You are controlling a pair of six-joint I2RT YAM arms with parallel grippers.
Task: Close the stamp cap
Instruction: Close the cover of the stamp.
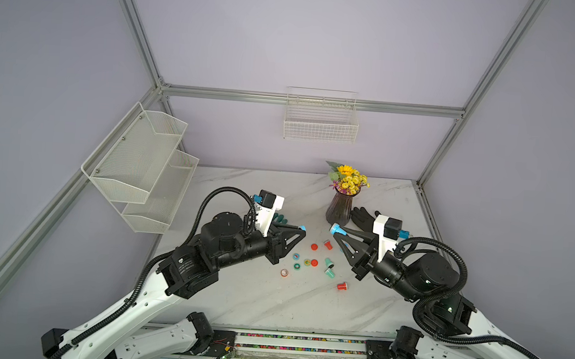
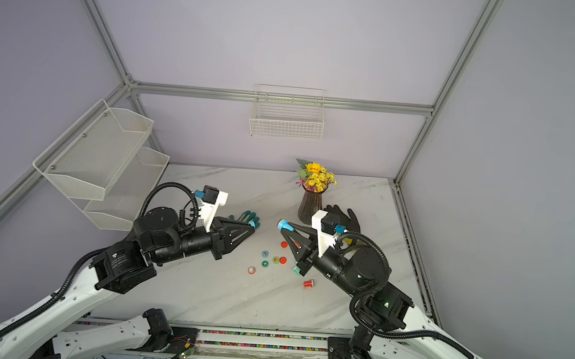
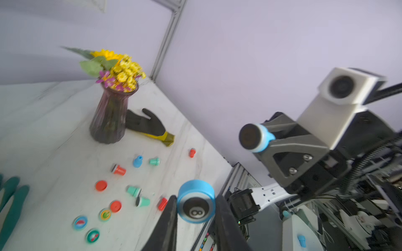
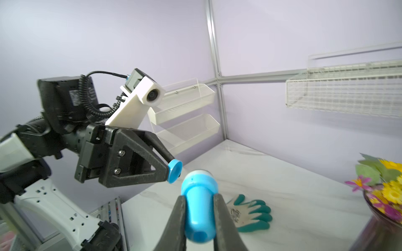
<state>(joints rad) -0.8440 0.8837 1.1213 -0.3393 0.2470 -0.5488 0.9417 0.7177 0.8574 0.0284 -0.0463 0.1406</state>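
While aloft near the vase (image 1: 339, 207), left claw (image 1: 301, 227): clamped on blue cap (image 3: 196, 201)
Right claw (image 4: 199, 198): clamped on blue stamp (image 3: 254, 137)
Handling: likely light, rigid, slick; grip sidewalls

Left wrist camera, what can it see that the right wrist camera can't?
Only the left wrist view shows the black glove and the little loose stamps and loose caps lying on the table. Only the right wrist view shows the white shelves on the wall. Both show the blue cap pinched in the left fingers and the blue stamp pinched in the right fingers, not yet joined, plus the flowers and the green glove.
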